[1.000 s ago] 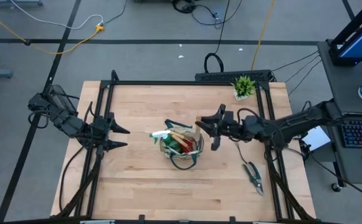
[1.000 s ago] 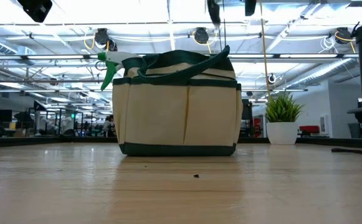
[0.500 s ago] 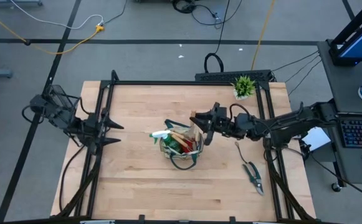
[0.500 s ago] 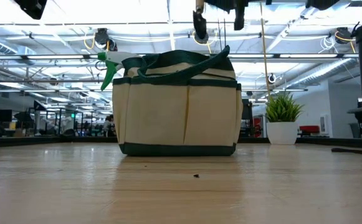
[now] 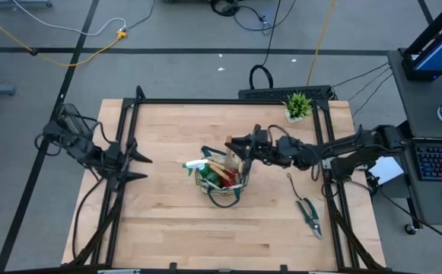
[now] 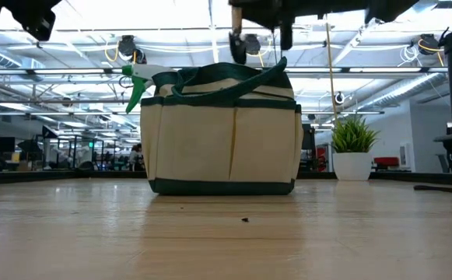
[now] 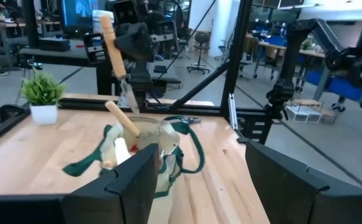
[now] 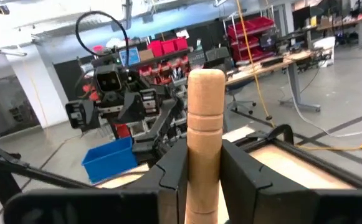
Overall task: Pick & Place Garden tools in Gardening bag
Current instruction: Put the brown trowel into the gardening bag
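Note:
The tan gardening bag (image 5: 222, 181) with green trim stands on its base mid-table. A green spray bottle (image 6: 138, 78), a red glove (image 5: 225, 180) and a wooden handle (image 7: 122, 118) stick out of it. My right gripper (image 5: 240, 151) is over the bag's far right rim, shut on a wooden-handled metal tool (image 7: 113, 51). The green-handled pruning shears (image 5: 308, 213) lie flat on the table at the right. My left gripper (image 5: 144, 167) is open and empty at the table's left edge. My right gripper pinches the tool's wooden handle (image 8: 204, 152) between its two fingers (image 8: 172, 175), a little below the handle's free end (image 8: 205, 79). The fingers lie across the handle. The tool hangs lifted clear, slightly tilted, handle up, with its metal blade (image 7: 129, 94) pointing down over the bag's opening.
A small spiky potted plant (image 5: 297, 106) stands at the table's far right corner. Black frame rails (image 5: 126, 144) run along the table's left and right sides. Bare wood lies in front of the bag (image 5: 205, 236).
My right gripper has carried the wooden-handled tool toward the table's left, from beside the bag to over its far right rim, still shut on the handle.

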{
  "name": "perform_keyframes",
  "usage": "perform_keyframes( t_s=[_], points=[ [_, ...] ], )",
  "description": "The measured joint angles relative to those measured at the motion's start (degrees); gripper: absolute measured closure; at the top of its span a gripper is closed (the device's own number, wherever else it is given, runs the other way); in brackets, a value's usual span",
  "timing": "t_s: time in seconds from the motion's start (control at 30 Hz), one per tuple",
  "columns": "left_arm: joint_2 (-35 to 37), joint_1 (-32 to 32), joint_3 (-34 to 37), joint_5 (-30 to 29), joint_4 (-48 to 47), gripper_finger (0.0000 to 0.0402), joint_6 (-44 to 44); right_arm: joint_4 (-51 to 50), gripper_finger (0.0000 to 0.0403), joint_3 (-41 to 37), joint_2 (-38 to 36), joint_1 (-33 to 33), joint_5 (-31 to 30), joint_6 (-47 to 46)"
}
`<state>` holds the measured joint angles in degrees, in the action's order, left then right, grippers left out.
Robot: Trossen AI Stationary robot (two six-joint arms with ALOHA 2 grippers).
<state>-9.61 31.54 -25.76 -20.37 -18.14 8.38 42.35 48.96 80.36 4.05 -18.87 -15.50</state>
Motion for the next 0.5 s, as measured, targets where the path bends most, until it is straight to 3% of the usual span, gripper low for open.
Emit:
perform_keyframes(
  t_s=[0.2,0.5],
  points=[
    [-0.09,0.01,5.85,2.52,8.34,0.0158,0.91,-4.00,0.0342,2.56,4.45,0.00,2.60,-0.44],
    [-0.06,0.01,7.69,3.14,10.59,0.0158,0.07,-14.36,0.0342,3.38,5.07,0.00,2.60,-4.39]
  ],
)
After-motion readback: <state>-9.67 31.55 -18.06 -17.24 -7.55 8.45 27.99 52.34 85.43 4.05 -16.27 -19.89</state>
